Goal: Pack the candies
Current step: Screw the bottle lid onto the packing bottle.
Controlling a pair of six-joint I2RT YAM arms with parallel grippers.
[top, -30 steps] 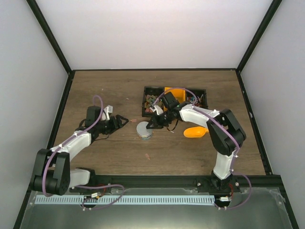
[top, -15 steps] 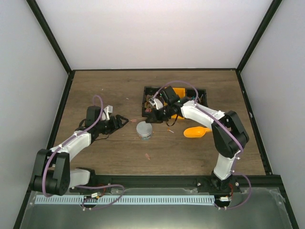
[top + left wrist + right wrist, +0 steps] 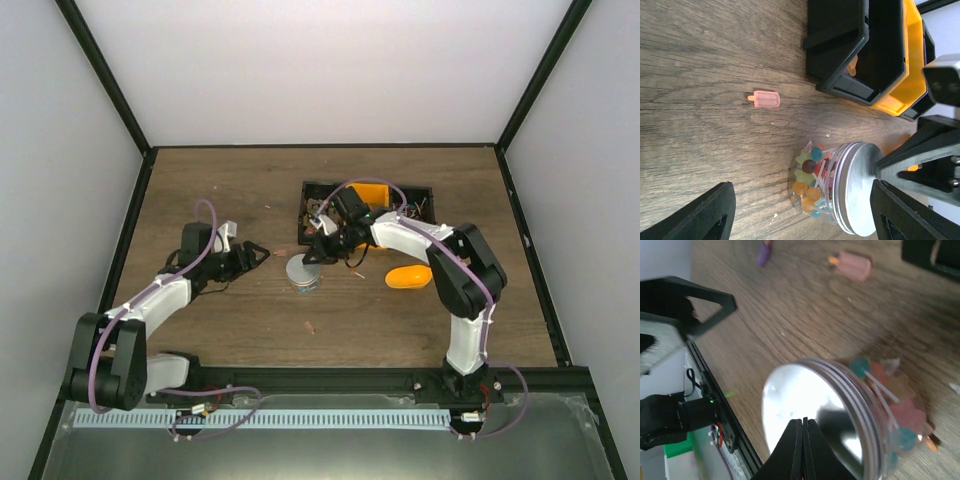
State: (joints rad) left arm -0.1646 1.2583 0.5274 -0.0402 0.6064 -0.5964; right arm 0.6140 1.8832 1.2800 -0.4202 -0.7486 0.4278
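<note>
Two shut fingers were all I had on the right gripper [image 3: 804, 424]: its jaws were pinched fully together with nothing between them, and the tips rested against the silver screw lid [image 3: 790, 405] of a clear jar [image 3: 812, 187]. Through the glass I could see the candies [image 3: 809, 179], small coloured balls and star shapes with thin white sticks, packed under that lid. The jar sat on the wooden table [image 3: 220, 190], just in front of the black bin [image 3: 840, 45] with its orange insert.

A pink popsicle-shaped sweet [image 3: 765, 99] lay loose on the wood between the jar and the left gripper, touching neither. A purple sweet [image 3: 764, 252] lay farther out.

The left gripper [image 3: 256, 251] stood wide apart and held nothing. It hung over bare wood to the left of the jar, its jaws pointing toward the jar and well clear of it.

An orange scoop [image 3: 410, 275] lay on the table to the right of the jar.
</note>
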